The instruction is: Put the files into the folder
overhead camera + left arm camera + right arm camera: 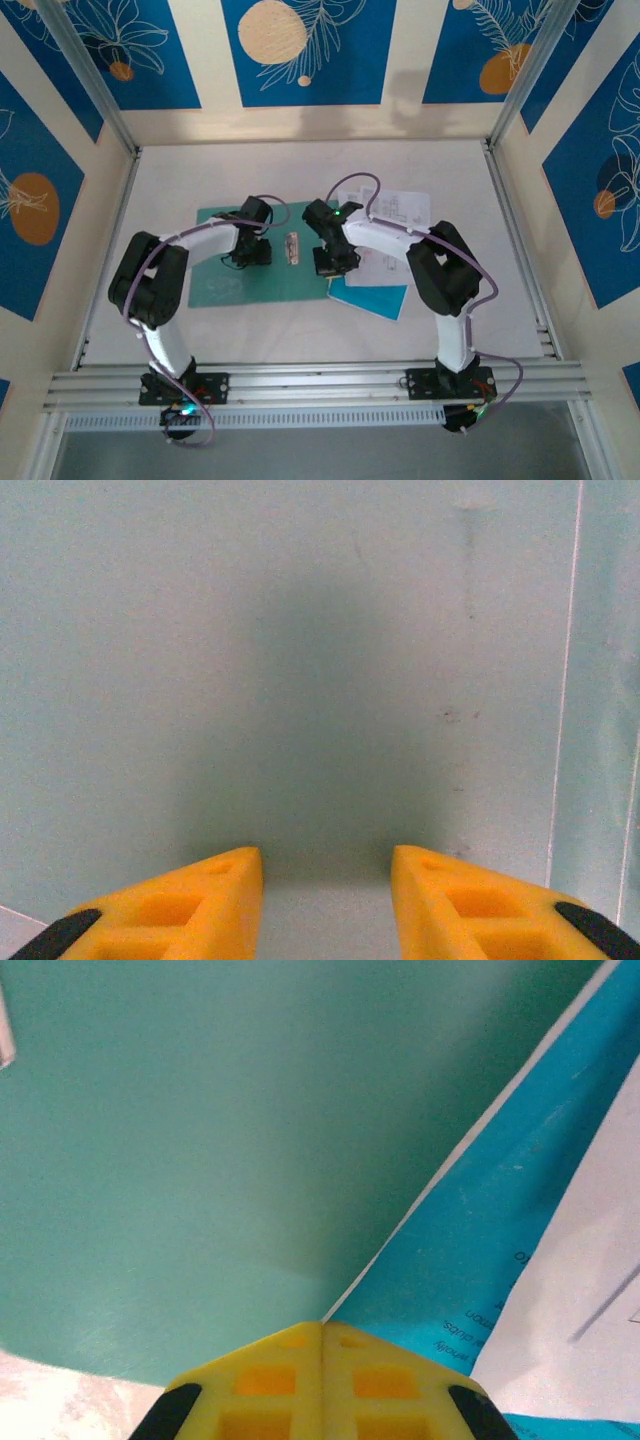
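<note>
Right pincer is clenched on the folder edge, mid-frame. Left pincer is held released over the folder. Files lie right of centre. Step judged: opening the leaf. Next it must be let go.

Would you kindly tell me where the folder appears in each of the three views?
Top: folder mid-table, right pincer at its right edge.
Left wrist: teal surface beyond the open left pincer.
Right wrist: upper left, its edge meeting the shut right pincer.
Shared landmark: the folder's right edge at the right pincer, in top and right wrist views.
</note>
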{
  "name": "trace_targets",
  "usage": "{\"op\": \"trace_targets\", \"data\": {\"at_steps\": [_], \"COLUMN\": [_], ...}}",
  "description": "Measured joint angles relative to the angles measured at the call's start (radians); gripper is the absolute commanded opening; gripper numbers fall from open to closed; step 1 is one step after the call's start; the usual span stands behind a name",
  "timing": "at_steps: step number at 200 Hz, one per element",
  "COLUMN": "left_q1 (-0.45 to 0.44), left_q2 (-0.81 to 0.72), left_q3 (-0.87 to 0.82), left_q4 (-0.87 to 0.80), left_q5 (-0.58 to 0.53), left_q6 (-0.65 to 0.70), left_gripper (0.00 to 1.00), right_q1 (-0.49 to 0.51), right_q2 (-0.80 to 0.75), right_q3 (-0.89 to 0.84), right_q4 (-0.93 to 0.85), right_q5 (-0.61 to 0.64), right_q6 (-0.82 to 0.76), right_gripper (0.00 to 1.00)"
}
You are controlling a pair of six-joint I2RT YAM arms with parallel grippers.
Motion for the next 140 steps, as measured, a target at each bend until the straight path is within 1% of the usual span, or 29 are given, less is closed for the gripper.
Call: {"op": "trace_targets", "data": {"at_steps": [11,17,18,19,20,27,33,41,49,66,79,91,102,113,125,140], "left_q1": [-0.007,-0.011,-0.012,-0.013,-0.014,-0.02,-0.027,-0.037,-0.047,-0.066,-0.077,-0.089,-0.099,-0.111,-0.125,-0.143], "left_q2": [0.008,0.013,0.013,0.014,0.014,0.017,0.017,0.018,0.02,0.027,0.042,0.061,0.074,0.087,0.102,0.122], "left_q3": [0.009,0.013,0.014,0.014,0.015,0.017,0.018,0.019,0.023,0.033,0.05,0.067,0.081,0.098,0.116,0.14], "left_q4": [0.011,0.019,0.02,0.023,0.024,0.031,0.039,0.048,0.056,0.068,0.074,0.077,0.077,0.077,0.08,0.085], "left_q5": [0.006,0.01,0.011,0.01,0.011,0.012,0.014,0.016,0.019,0.026,0.033,0.036,0.036,0.036,0.036,0.036], "left_q6": [0.005,0.009,0.009,0.011,0.011,0.014,0.015,0.018,0.021,0.022,0.022,0.022,0.022,0.022,0.022,0.022], "left_gripper": [0.38,0.39,0.39,0.39,0.39,0.39,0.39,0.39,0.39,0.4,0.4,0.4,0.39,0.4,0.39,0.39], "right_q1": [0.011,0.013,0.013,0.013,0.013,0.013,0.009,-0.002,-0.019,-0.106,-0.228,-0.36,-0.473,-0.557,-0.616,-0.655], "right_q2": [0.0,0.0,0.0,0.0,0.0,-0.002,-0.008,-0.029,-0.06,-0.163,-0.23,-0.259,-0.259,-0.241,-0.211,-0.153], "right_q3": [0.0,0.0,0.0,0.0,0.0,0.0,-0.004,-0.021,-0.047,-0.116,-0.151,-0.166,-0.175,-0.175,-0.172,-0.156], "right_q4": [0.002,0.002,0.002,0.002,0.002,0.003,0.009,0.025,0.039,0.061,0.072,0.089,0.108,0.108,0.104,0.09], "right_q5": [-0.014,-0.018,-0.018,-0.019,-0.019,-0.021,-0.021,-0.021,-0.024,-0.04,-0.049,-0.061,-0.066,-0.073,-0.079,-0.093], "right_q6": [0.0,0.002,0.002,0.003,0.003,0.007,0.007,0.017,0.026,0.042,0.064,0.082,0.101,0.113,0.124,0.139], "right_gripper": [0.01,0.1,0.12,0.17,0.17,0.29,0.38,0.48,0.52,0.53,0.49,0.48,0.48,0.47,0.46,0.45]}}
